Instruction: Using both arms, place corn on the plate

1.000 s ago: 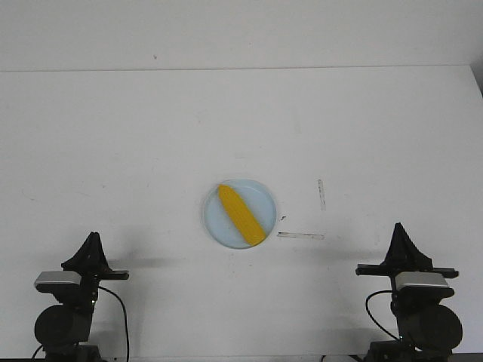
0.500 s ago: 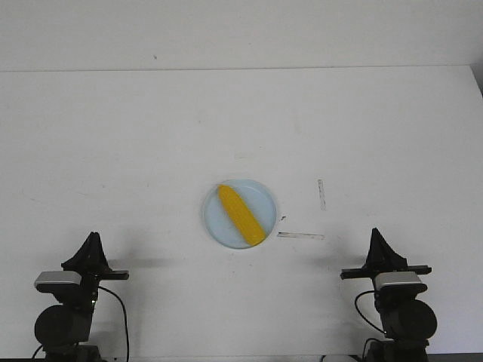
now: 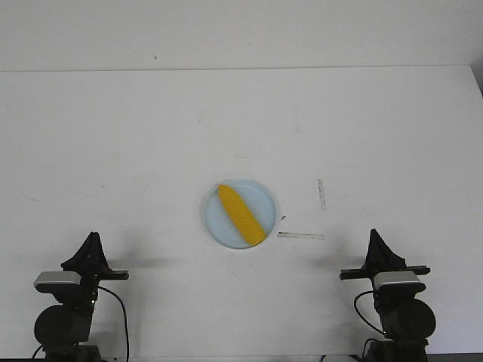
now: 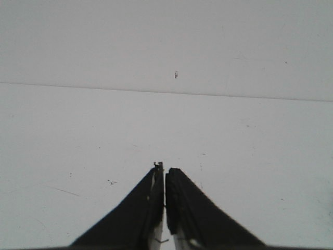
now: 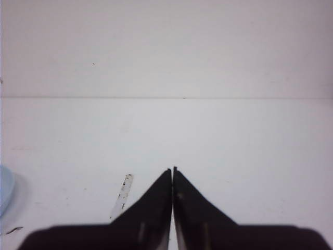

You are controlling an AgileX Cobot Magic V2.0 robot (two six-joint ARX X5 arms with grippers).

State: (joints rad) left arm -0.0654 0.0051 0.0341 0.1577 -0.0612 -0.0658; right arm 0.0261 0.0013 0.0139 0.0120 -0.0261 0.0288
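The yellow corn (image 3: 241, 215) lies slanted on the round pale blue plate (image 3: 215, 222), in the middle of the white worktop (image 3: 136, 151). The left claw (image 3: 92, 240) sits at the near left, pressed together and holding nothing. The right claw (image 3: 375, 235) sits at the near right, also pressed together and holding nothing. Both are well apart from the plate.

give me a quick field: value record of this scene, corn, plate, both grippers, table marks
corn: lying diagonally on the plate, pointed end toward the far left
plate: pale blue, table centre
left gripper: shut, empty, near table edge, away from plate
right gripper: shut, empty, near table edge
tape marks: two short strips right of the plate
task state: corn appears placed
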